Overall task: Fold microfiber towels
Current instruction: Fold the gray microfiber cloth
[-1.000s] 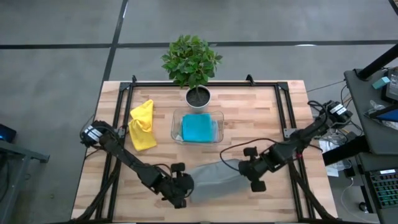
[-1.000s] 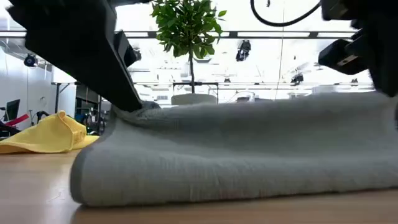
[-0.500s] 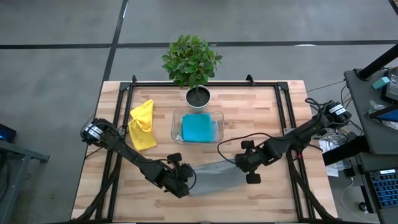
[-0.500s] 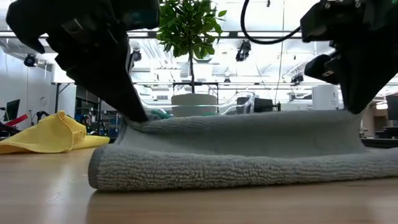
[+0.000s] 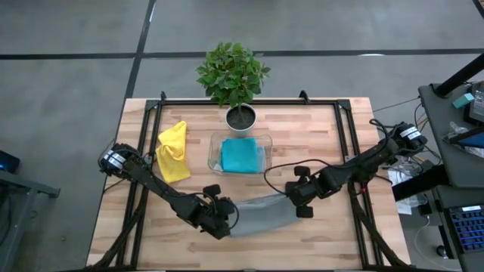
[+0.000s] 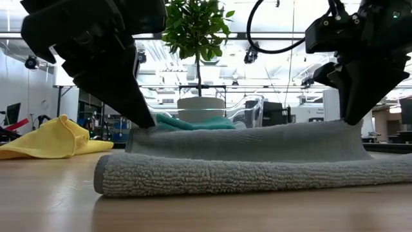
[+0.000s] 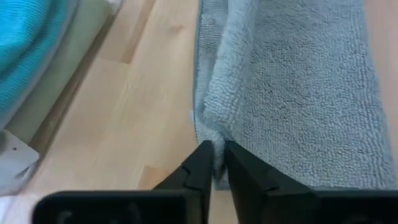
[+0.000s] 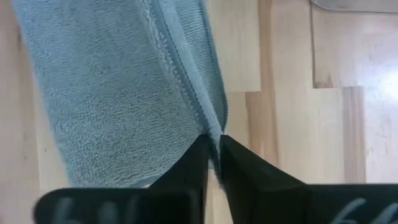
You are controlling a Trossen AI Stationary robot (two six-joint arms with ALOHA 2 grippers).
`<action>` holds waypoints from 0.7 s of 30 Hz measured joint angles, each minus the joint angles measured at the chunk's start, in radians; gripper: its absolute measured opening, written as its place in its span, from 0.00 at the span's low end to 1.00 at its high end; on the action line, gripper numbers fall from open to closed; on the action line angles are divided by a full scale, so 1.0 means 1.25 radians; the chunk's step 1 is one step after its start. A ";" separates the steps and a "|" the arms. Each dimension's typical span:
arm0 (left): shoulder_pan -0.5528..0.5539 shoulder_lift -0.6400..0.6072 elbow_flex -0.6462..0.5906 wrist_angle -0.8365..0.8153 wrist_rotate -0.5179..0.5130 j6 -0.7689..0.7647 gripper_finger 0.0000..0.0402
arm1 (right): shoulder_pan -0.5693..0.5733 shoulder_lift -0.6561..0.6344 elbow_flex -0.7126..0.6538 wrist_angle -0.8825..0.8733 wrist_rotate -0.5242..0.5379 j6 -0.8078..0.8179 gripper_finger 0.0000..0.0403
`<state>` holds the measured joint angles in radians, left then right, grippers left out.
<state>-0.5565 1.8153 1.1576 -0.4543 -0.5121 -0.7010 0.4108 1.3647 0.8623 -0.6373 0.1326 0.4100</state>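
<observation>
Yellow towel [image 5: 172, 153] is seen crumpled at about 9 o'clock on the table [image 5: 318, 234], well apart from the rest; in the low view it [image 6: 48, 138] lies in a loose heap at the far left.

Left gripper [image 5: 225, 219] is placed at about 7 o'clock, at the left end of the grey towel [image 5: 261, 213]. In the left wrist view its fingers [image 7: 198, 168] are pinched nearly together on a raised corner of the grey towel [image 7: 292, 93]; only a thin wedge of cloth is seen between them.

Grey towel is spread as a folded strip across 6 o'clock, between the two grippers. In the low view it [image 6: 238, 161] is shown doubled: a lower layer flat on the wood, an upper layer pulled over it and lifted at both ends.

Clear plastic tray [image 5: 214, 147] is set at centre, teal towel [image 5: 242, 156] folded inside it. Potted plant [image 5: 234, 75] is stood just beyond the tray, at 12 o'clock.

Right gripper [image 5: 299, 199] is placed at about 5 o'clock, at the right end of the grey towel. In the right wrist view its fingers [image 8: 194, 165] are closed on the towel's hemmed edge [image 8: 124, 93], cloth clamped between the tips.
</observation>
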 joint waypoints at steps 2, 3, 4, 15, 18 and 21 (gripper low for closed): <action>0.001 0.000 0.000 -0.003 -0.007 0.000 0.14 | -0.006 0.000 0.000 0.000 0.001 0.001 0.11; 0.001 0.000 0.000 -0.007 -0.010 0.000 0.16 | -0.010 0.000 0.000 -0.001 0.001 0.001 0.13; 0.001 0.000 0.000 -0.009 -0.011 0.000 0.19 | -0.014 0.000 0.000 -0.001 0.001 0.001 0.15; 0.001 -0.023 0.004 -0.030 -0.011 0.000 0.28 | -0.040 -0.037 0.000 -0.063 0.002 0.045 0.28; 0.001 -0.023 0.003 0.036 -0.010 0.004 0.28 | -0.039 -0.055 0.000 -0.063 0.011 0.070 0.28; 0.000 -0.006 0.002 0.116 -0.011 0.008 0.28 | -0.036 -0.075 0.000 -0.064 0.023 0.084 0.26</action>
<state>-0.5568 1.8077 1.1606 -0.3094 -0.5255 -0.6914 0.3656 1.2711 0.8618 -0.7168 0.1616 0.5146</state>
